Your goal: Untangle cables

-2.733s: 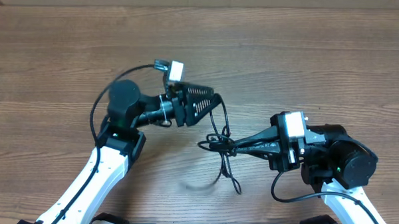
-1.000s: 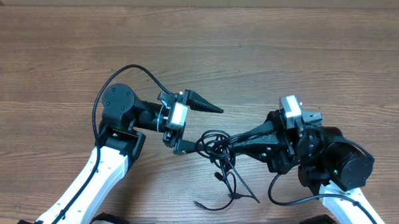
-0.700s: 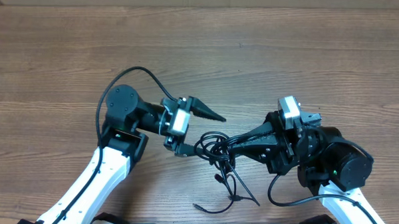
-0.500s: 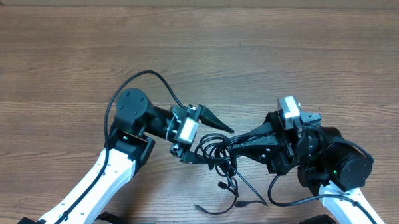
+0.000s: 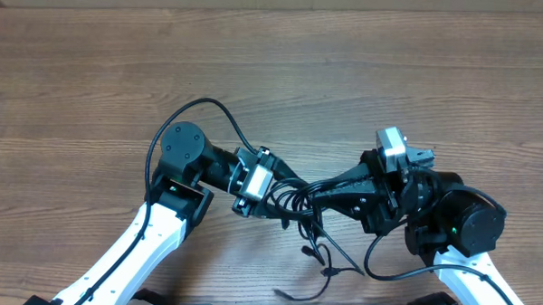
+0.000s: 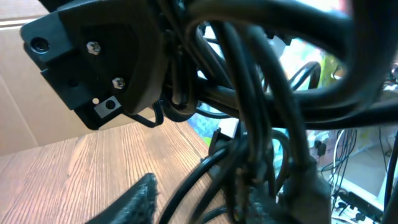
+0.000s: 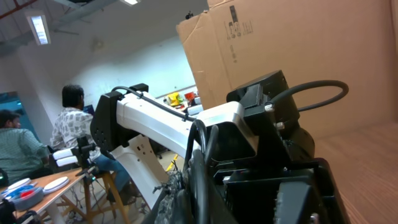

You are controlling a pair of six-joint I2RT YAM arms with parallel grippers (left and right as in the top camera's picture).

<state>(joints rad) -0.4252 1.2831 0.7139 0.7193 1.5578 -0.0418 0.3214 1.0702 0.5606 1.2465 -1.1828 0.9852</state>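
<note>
- The cables (image 5: 315,254) are black all over, with no marking on them (in the left wrist view they look glossy, with pale reflections).
- The table (image 5: 93,74) is brown wood, with a darker grain that runs in long streaks from side to side.
- The left gripper (image 5: 283,196) and the right gripper (image 5: 313,194) are black, the same black as the cables.
- The arm links (image 5: 132,247) are white and the joints (image 5: 183,145) are black; a small green light (image 5: 460,229) shows on the right arm.
- The camera blocks (image 5: 391,144) on the wrists are white to light grey.
- The cardboard box (image 7: 298,50) is light brown, with small black print.
- The shirt (image 7: 65,134) of the seated person is pale, with a fine dark pattern.
</note>
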